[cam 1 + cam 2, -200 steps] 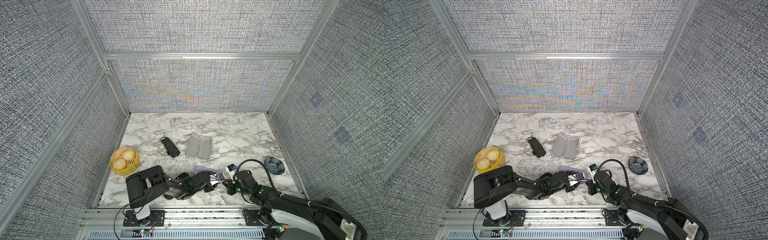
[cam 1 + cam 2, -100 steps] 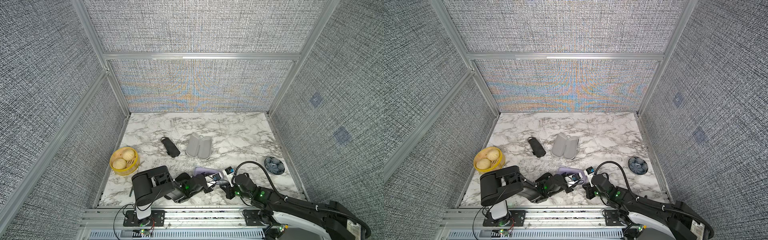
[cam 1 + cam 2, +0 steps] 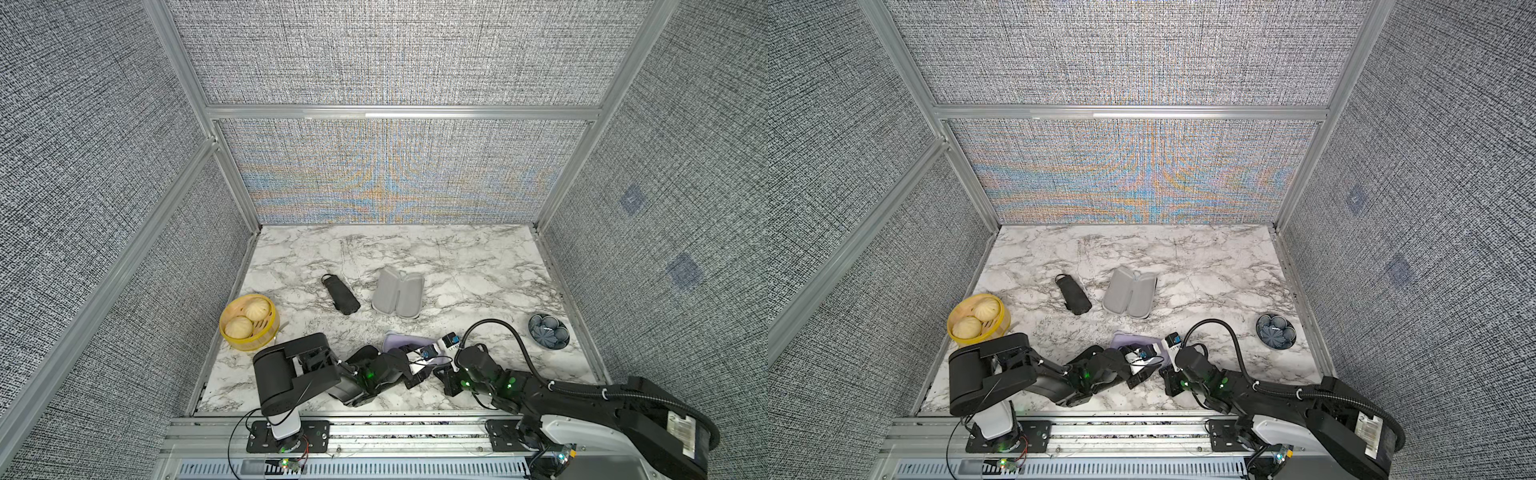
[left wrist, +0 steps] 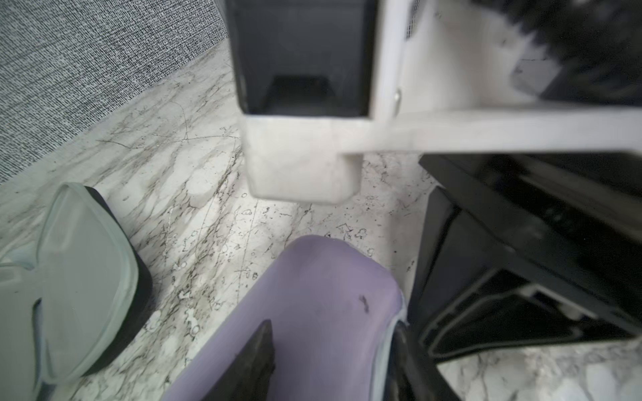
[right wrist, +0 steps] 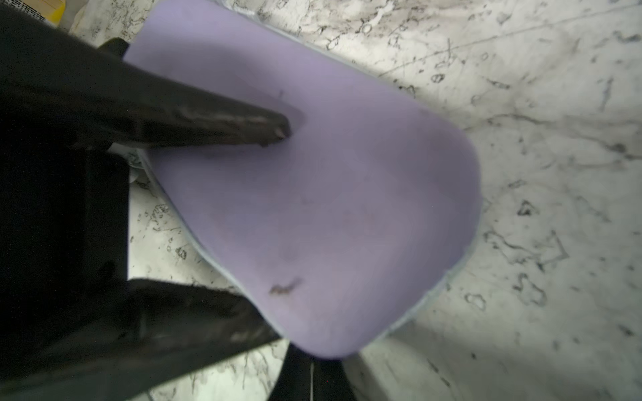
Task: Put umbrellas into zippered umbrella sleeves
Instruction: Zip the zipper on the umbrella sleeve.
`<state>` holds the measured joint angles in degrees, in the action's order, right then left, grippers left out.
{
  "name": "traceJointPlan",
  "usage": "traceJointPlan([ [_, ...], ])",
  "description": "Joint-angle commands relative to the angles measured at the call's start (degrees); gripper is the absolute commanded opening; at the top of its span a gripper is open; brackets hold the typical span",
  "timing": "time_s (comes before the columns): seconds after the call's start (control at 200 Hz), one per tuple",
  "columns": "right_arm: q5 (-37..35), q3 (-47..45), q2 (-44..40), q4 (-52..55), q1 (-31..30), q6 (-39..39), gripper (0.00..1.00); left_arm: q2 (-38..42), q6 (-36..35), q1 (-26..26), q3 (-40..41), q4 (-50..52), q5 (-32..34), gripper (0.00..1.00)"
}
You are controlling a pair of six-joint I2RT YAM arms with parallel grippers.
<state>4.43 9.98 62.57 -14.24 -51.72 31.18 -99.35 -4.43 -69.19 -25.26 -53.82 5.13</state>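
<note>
Down at the front edge of the marble surface [image 3: 457, 257], the right tool [image 5: 278, 232] is closed on the lavender case [image 5: 375, 194]. Its two black fingers are shut together at the rim, at the end of the case. Right next to it, the left tool [image 4: 331, 326] has its fingers apart, one lying over the lavender top and one beside the edge, and I think it is not squeezing anything. Both tools crowd over the case, very close together. The case looks to be lying with its lid down, but I cannot tell if the zip is done up or if an umbrella is inside; no umbrella of that colour shows anywhere. Farther back, a black umbrella [image 3: 340, 296] lies on the surface just beside an open case with grey lining [image 3: 397, 294], not in it yet. A yellow basket [image 3: 249, 344] of buns [image 3: 257, 309] sits off on the left arm's side and a dark blue bowl [image 3: 548, 347] on the right arm's side, both well apart from the work. What could go wrong? With only one tool pinching, the case could slide or swing when something pushes it, and the lid could pop up. The tools are so close that a small move could make them bump. If cloth pokes out at the rim, the zip could bite it and jam.
</note>
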Motion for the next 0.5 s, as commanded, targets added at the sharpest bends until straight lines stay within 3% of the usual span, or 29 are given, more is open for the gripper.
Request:
traceJointPlan([
  [0.0,2.3,0.4,0.0,0.4,2.9,-1.7,0.00,2.5,5.3,0.0,0.2,5.8,-1.6,0.79],
  [0.065,2.5,0.5,0.7,0.1,4.6,-2.1,0.00,5.7,11.7,0.1,-1.0,9.1,4.3,0.96],
  [0.105,2.4,0.8,1.6,0.0,5.7,-2.2,0.00,7.9,15.3,0.1,-2.7,13.9,5.9,0.99],
  [0.19,1.8,1.6,3.7,-0.2,7.7,-2.8,0.00,11.9,19.5,0.1,-6.3,24.7,6.5,0.99],
  [0.305,0.5,2.9,6.2,0.1,9.7,-3.9,0.00,13.9,25.8,0.1,-9.5,39.1,18.2,0.98],
  [0.37,0.7,2.9,7.0,-0.6,10.7,-4.0,0.00,13.5,26.3,0.4,-9.1,40.7,22.3,0.96],
  [0.495,1.1,3.6,8.1,-0.9,13.1,-4.6,0.00,13.1,26.2,2.0,-7.0,40.1,24.2,0.93],
])
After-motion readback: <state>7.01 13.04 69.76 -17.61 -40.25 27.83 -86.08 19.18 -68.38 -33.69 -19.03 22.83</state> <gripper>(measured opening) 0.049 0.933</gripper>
